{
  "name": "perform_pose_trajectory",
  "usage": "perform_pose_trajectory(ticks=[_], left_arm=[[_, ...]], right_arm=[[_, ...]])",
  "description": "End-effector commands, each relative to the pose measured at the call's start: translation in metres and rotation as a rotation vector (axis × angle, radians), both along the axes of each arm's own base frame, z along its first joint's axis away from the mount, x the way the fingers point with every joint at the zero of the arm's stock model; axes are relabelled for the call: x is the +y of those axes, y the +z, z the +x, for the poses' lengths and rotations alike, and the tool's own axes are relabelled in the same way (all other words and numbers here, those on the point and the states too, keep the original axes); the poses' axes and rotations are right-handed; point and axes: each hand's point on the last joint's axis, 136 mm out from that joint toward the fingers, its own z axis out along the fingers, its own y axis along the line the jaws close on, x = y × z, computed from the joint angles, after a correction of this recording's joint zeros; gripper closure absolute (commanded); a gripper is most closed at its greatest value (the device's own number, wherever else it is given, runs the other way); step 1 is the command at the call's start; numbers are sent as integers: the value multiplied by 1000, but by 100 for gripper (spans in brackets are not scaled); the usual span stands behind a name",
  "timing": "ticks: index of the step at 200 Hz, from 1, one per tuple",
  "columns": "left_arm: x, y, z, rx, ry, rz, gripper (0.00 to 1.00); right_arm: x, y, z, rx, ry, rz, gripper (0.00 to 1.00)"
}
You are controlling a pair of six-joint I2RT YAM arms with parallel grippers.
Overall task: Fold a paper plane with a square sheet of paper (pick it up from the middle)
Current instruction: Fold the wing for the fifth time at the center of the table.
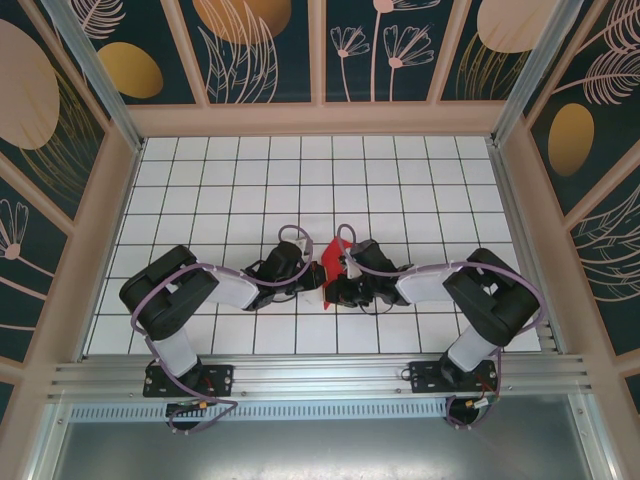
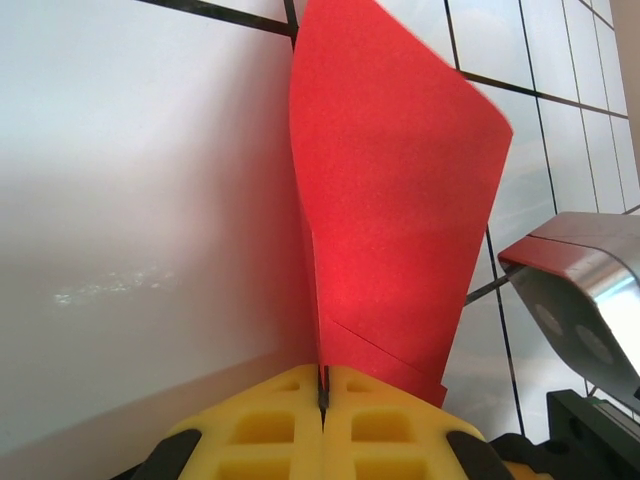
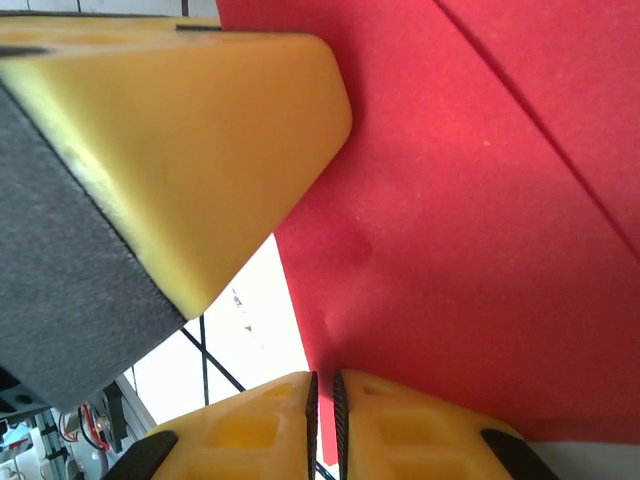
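White tiled table (image 1: 420, 180) spreads beneath both arms; between the two grippers stands the sheet of paper (image 1: 336, 258), bright red and matte, folded into a tall tapering panel; a diagonal crease crosses it low down, just above the left gripper (image 2: 323, 385), whose yellow pads are pressed together with the paper's bottom edge pinched in their seam; the right gripper (image 3: 322, 400) is closed to a thin slit on a lower corner, the sheet spreading up and rightward from its pads; a yellow finger (image 3: 200, 130) of the other gripper sits just above-left. From overhead the wrists hide most of the sheet; at the right wrist its outline runs off the view.
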Motion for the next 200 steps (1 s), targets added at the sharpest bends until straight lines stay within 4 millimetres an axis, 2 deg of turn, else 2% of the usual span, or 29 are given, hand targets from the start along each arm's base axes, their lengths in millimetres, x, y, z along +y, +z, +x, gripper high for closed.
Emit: perform_pose_trajectory(ticks=[1, 28, 46, 65, 92, 111, 136, 163, 200], left_arm=[[-3, 2, 1, -22, -18, 9, 96], [-3, 2, 1, -23, -19, 13, 95], [-2, 3, 1, -28, -17, 13, 95], [-2, 3, 2, -29, -16, 14, 95], [-2, 3, 2, -31, -15, 14, 95], [-3, 3, 3, -30, -16, 14, 95], [-3, 3, 3, -30, -14, 15, 95], [-3, 3, 3, -34, -19, 25, 95], [-3, 3, 4, -52, -29, 62, 95]], right_arm=[[-7, -3, 2, 0, -29, -58, 83], [-6, 34, 19, -91, -65, -6, 81], [-18, 42, 35, -129, -131, -25, 82], [-27, 38, 46, -122, -176, -36, 83], [-23, 38, 56, -131, -186, -35, 83], [-26, 30, 64, -132, -210, -80, 84], [-31, 12, 66, -109, -213, -150, 85], [-44, -5, 65, -95, -236, -241, 85], [-51, -10, 64, -97, -238, -277, 85]])
